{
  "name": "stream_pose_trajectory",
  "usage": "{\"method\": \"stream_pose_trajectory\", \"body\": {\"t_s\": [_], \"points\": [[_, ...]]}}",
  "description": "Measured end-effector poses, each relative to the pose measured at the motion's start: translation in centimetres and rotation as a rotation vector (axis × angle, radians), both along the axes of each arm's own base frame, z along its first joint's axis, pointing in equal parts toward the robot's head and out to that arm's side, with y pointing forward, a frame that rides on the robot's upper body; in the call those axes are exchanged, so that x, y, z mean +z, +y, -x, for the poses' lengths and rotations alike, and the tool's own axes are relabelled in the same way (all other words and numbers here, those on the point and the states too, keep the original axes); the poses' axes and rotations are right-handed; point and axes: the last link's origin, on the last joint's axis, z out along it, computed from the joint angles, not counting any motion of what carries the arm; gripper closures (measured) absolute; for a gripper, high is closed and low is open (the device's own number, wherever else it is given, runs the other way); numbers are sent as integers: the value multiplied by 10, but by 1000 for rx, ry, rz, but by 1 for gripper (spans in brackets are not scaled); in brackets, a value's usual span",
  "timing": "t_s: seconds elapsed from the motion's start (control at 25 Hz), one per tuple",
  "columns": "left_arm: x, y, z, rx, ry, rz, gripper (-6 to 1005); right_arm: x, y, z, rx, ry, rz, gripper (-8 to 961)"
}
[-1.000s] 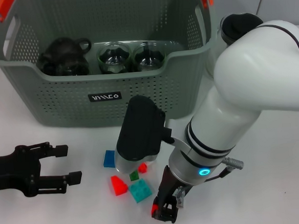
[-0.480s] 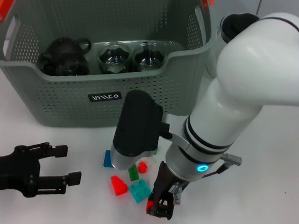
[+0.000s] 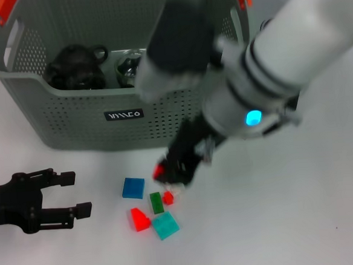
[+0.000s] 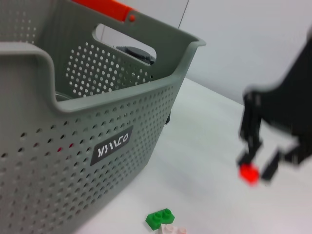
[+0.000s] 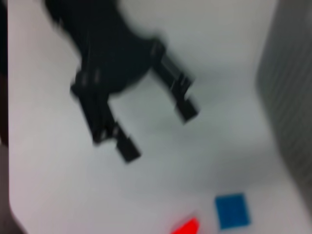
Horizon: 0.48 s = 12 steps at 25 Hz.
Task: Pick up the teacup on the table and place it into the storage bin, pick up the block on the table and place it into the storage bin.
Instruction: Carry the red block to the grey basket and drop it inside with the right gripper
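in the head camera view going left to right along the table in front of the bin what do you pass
left pincer → blue block → green block → right pincer, lifted off the table with a small red block in its tip.

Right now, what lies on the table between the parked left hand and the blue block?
Nothing: the head view shows bare white table between the open left hand and the blue block.

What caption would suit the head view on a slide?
Right gripper carries a small red block above the table near the grey storage bin; left gripper rests open.
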Motion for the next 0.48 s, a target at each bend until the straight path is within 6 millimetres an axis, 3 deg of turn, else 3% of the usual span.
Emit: {"method": "stream_pose_trajectory", "body": {"t_s": [0.24,0.48], "points": [[2,-1,1,4,-7,-11,108,56,36,37,24,170,-106,750],[3,2,0,3,-5,-14,109,79,79,41,51,233,-269,747]]}}
